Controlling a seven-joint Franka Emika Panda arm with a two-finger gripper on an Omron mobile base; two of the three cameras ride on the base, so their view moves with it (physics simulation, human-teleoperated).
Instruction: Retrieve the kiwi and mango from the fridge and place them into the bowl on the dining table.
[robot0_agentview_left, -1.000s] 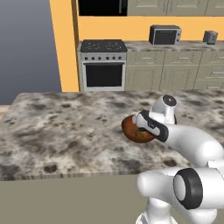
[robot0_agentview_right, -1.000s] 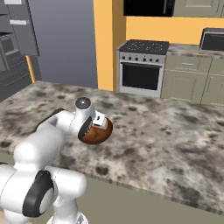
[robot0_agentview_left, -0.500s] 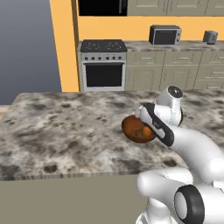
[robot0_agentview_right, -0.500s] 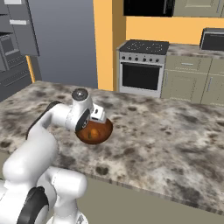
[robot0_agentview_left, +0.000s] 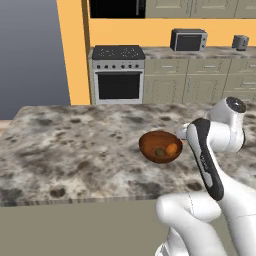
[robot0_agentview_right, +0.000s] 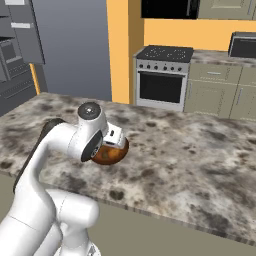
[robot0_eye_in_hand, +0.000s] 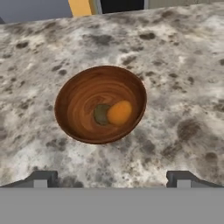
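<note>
Kiwi (robot0_eye_in_hand: 101, 114) beside mango (robot0_eye_in_hand: 119, 112) in bowl (robot0_eye_in_hand: 81, 103)

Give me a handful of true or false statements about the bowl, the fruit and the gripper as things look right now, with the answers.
1. The mango and the kiwi both lie inside the bowl. True.
2. The bowl sits on the stove. False: it sits on the dining table.
3. The gripper is shut on the mango. False: its fingers are wide apart and hold nothing.
4. The kiwi and the mango lie right beside each other. True.
5. The bowl lies upside down. False: it stands upright, opening upward.
</note>
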